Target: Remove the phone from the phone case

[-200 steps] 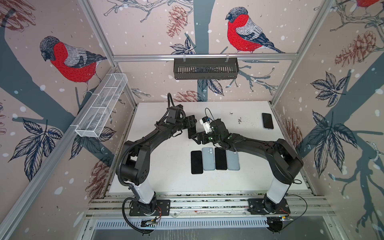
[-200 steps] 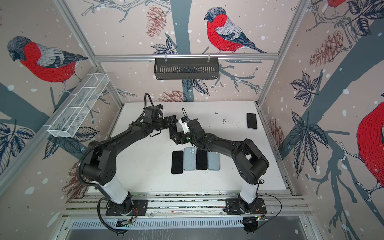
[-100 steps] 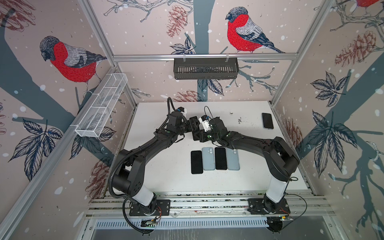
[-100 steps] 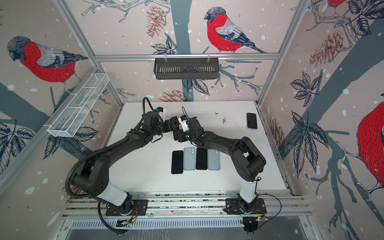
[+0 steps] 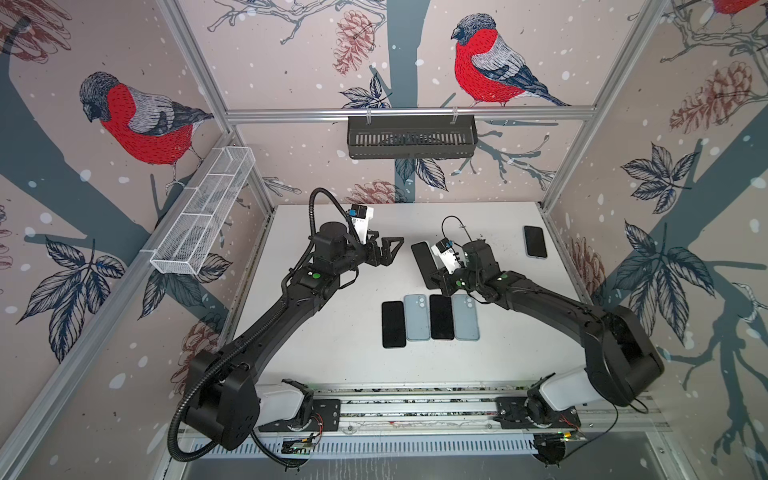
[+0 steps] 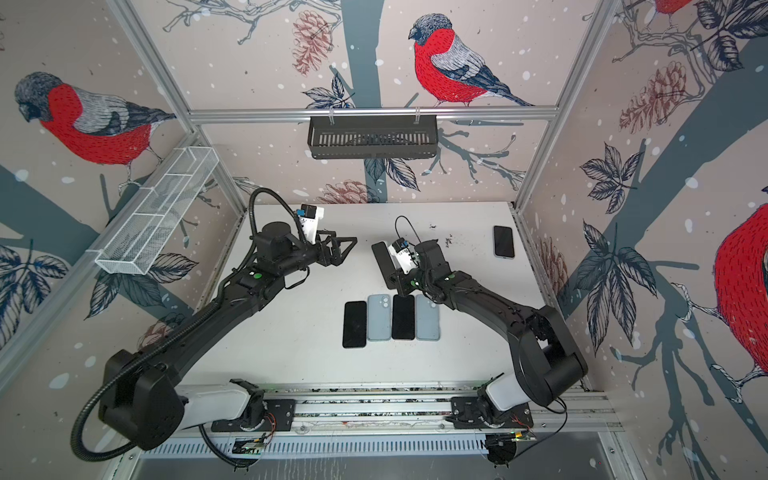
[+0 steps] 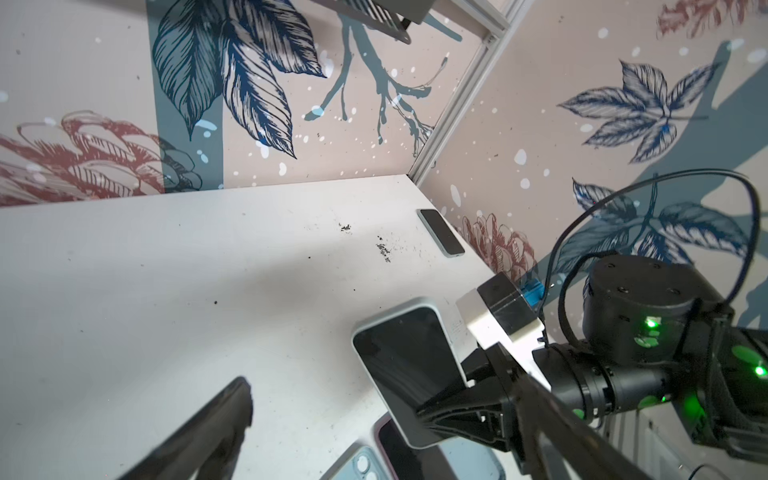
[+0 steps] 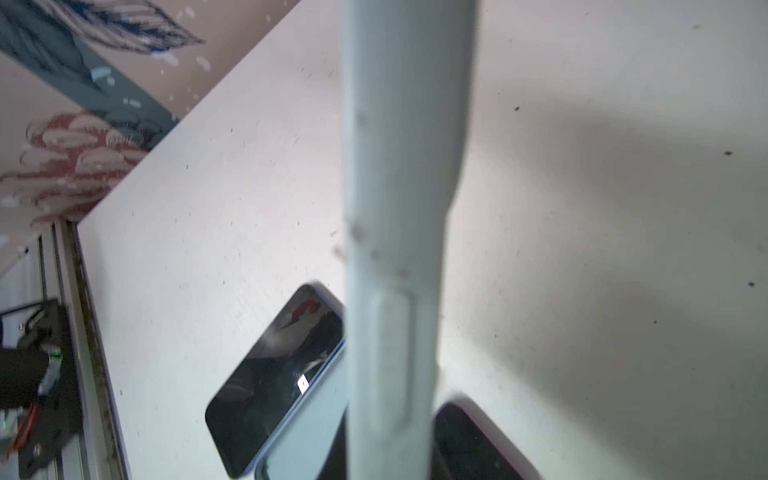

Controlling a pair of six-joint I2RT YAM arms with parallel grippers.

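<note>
White table (image 5: pixel 316 357), five handsets lying flat, minor soiling.
Row of four handsets (image 5: pixel 430 318) side by side at mid-table, toward the near edge: dark screens alternating with pale blue backs, edges touching or nearly so. Lone phone (image 5: pixel 535 242) screen-up by the far right corner; dark specks (image 7: pixel 384 249) near it.

Nothing readable shows in any view: no text, label, brand, number or sign; the phone case (image 8: pixel 399 208) is edge-on and blurred in the right wrist view, and no lettering can be made out on it; the small white patch on the screen of the dark-screened phone (image 8: pixel 274 382) lying on the table is too blurred to tell.
</note>
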